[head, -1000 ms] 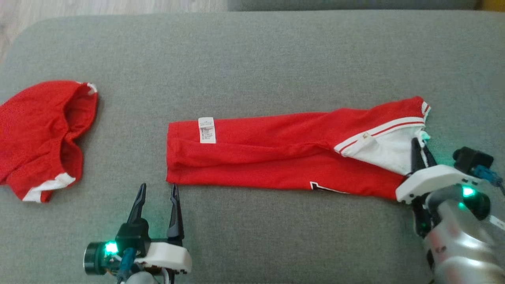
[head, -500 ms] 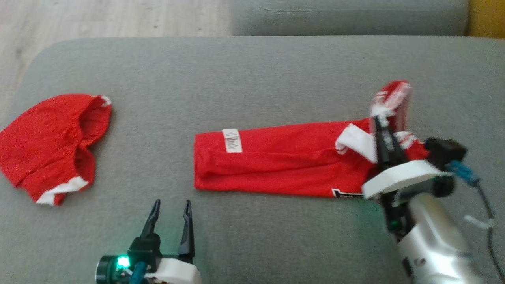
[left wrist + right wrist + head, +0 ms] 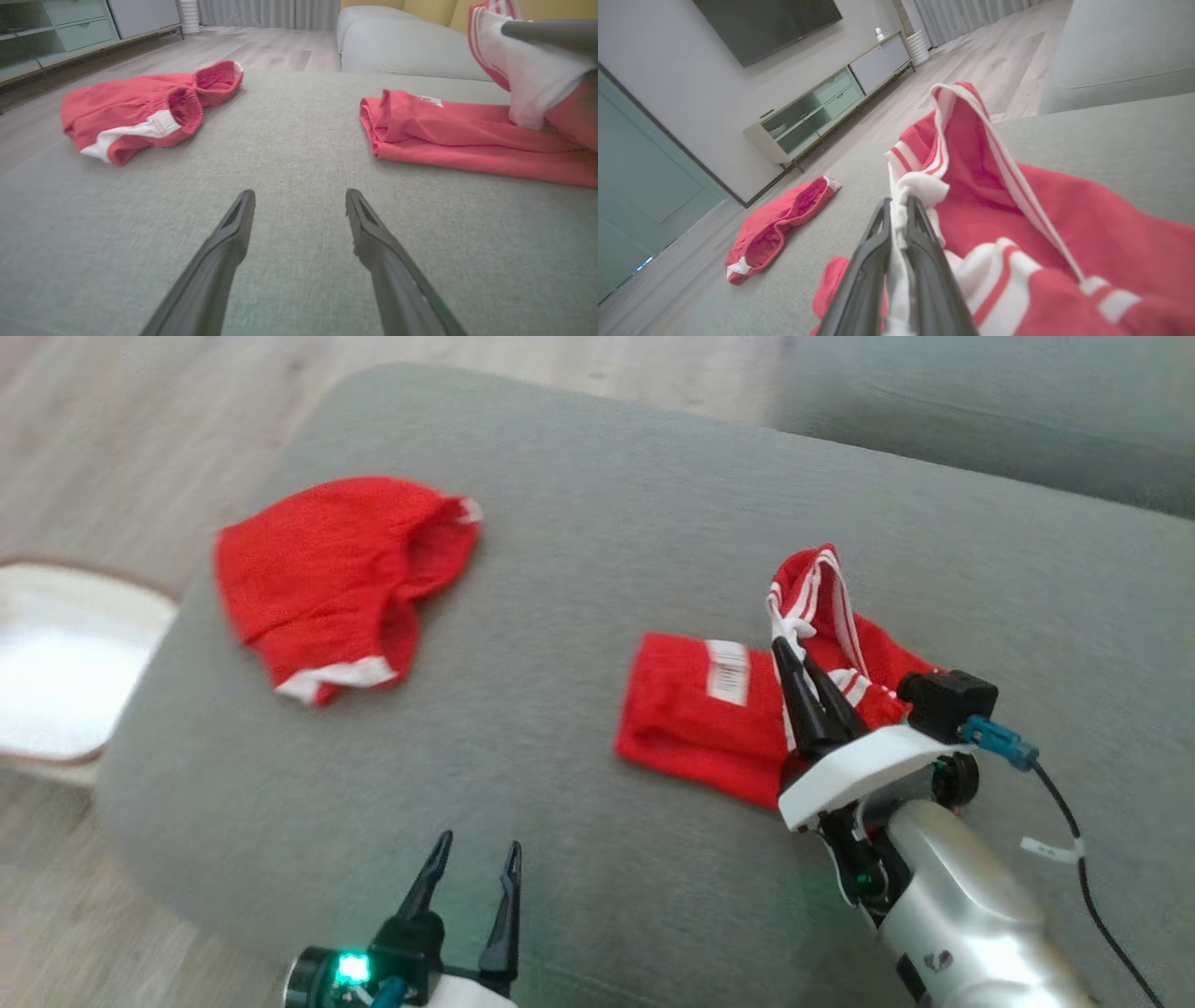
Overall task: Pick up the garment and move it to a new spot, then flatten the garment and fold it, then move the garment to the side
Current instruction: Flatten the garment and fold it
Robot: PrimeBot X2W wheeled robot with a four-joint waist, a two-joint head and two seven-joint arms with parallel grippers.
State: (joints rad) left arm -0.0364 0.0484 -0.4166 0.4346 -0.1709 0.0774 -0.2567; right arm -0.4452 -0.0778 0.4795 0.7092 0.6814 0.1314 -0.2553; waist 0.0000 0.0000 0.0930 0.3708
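Note:
The garment [image 3: 691, 719] is a red jersey with white stripes, lying long-folded on the grey sofa seat [image 3: 579, 569]. My right gripper [image 3: 789, 653] is shut on its white-trimmed end [image 3: 920, 186], holding that end raised over the flat part with the white label [image 3: 728, 672]. In the left wrist view the flat part [image 3: 444, 135] lies to the right and the raised end [image 3: 518, 74] hangs at the top right. My left gripper [image 3: 478, 847] stands open near the seat's front edge, clear of the cloth, its fingers [image 3: 233, 233] spread over bare seat.
A second red garment with white trim [image 3: 327, 569] lies crumpled at the seat's left end. A white tray-like object [image 3: 56, 672] sits on the wood floor beyond the seat's left edge. Another grey cushion [image 3: 980, 420] lies behind. A cabinet [image 3: 822, 107] stands by the wall.
My right gripper has lifted the garment's striped end and carried it left over the rest, shortening the cloth. The head camera has turned. The left gripper stays open.

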